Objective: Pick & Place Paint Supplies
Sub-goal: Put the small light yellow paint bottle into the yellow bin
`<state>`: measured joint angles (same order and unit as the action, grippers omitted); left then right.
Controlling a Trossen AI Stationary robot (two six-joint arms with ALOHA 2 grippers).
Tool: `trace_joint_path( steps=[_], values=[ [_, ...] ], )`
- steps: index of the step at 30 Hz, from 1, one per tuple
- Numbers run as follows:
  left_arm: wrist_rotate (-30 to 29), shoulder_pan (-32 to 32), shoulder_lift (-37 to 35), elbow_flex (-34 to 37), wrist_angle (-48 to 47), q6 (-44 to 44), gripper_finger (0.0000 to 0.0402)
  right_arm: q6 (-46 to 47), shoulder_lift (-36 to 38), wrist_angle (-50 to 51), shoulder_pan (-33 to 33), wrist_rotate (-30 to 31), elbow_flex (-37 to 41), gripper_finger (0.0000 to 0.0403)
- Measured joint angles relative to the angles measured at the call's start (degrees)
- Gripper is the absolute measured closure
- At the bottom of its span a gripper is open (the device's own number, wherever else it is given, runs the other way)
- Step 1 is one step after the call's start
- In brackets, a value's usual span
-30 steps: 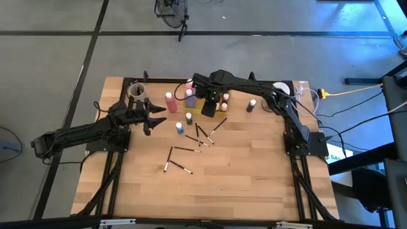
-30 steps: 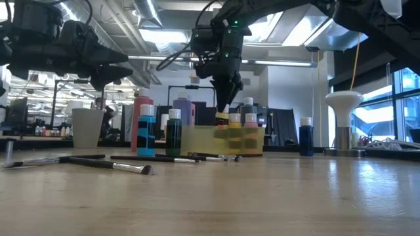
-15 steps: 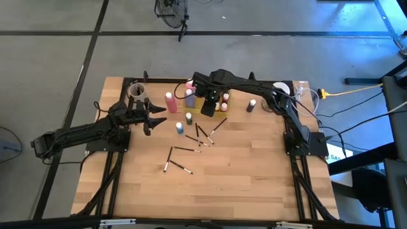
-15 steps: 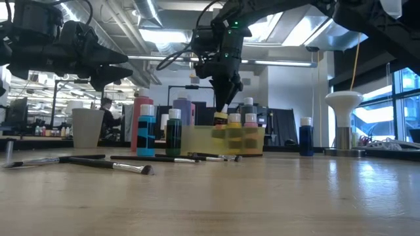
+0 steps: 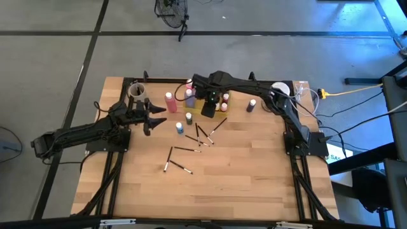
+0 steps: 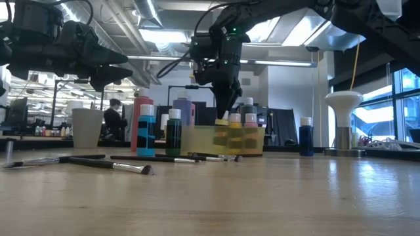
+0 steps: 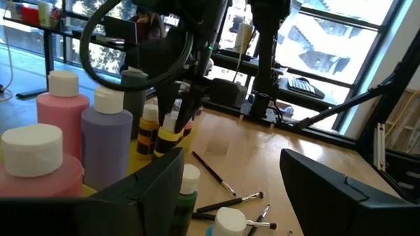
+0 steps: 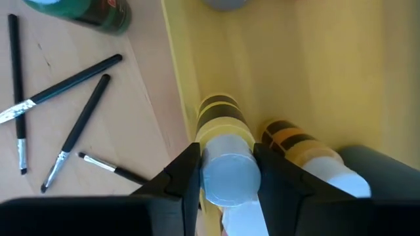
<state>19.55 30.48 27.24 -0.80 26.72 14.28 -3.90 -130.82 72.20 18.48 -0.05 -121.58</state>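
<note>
Wooden worktop (image 5: 241,165), brushes (image 5: 181,151) scattered near centre. Right tool (image 8: 226,172) over the yellow tray (image 5: 220,116) at 12 o'clock, jaws closed on the white cap of a small yellow paint bottle (image 8: 223,141). Judgement: settle it upright beside its neighbours, release, lift straight. Left tool (image 5: 154,117) waits open at 9 o'clock.

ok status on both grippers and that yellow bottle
Right gripper shut on yellow paint bottle, in the yellow tray. Left gripper open, empty, waiting near pink bottle. Neighbouring small bottles crowd it.
</note>
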Motion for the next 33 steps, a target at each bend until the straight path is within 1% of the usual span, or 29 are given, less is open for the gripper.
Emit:
trace_joint_path(
  steps=[2,7,11,16,26,28,33],
  values=[
    [0.51,0.02,0.00,0.00,0.00,-0.02,0.0153,-0.17,-0.07,0.12,-0.01,0.03,0.24,0.0283],
    [1.18,0.01,0.00,0.00,0.00,0.00,0.0153,-0.48,-0.09,0.27,-0.14,-0.39,0.24,0.0258],
    [1.18,0.01,0.00,0.00,0.00,-0.02,0.0153,-1.08,-0.09,0.25,-0.23,-0.62,0.24,0.0251],
    [1.18,0.00,0.00,0.00,0.00,0.00,0.0153,-1.90,-0.09,0.21,-0.22,-1.79,0.24,0.0248],
    [1.18,0.01,0.01,0.00,0.00,0.00,0.0153,-2.60,-0.09,0.38,-0.20,-1.92,0.24,0.0246],
    [1.18,0.02,0.01,0.00,0.00,0.00,0.0153,-3.04,-0.09,1.26,-0.19,-2.88,0.24,0.0246],
    [1.18,0.00,0.01,0.00,0.00,0.00,0.0153,-2.99,-0.07,1.48,0.28,-3.19,0.24,0.0255]
  ],
)
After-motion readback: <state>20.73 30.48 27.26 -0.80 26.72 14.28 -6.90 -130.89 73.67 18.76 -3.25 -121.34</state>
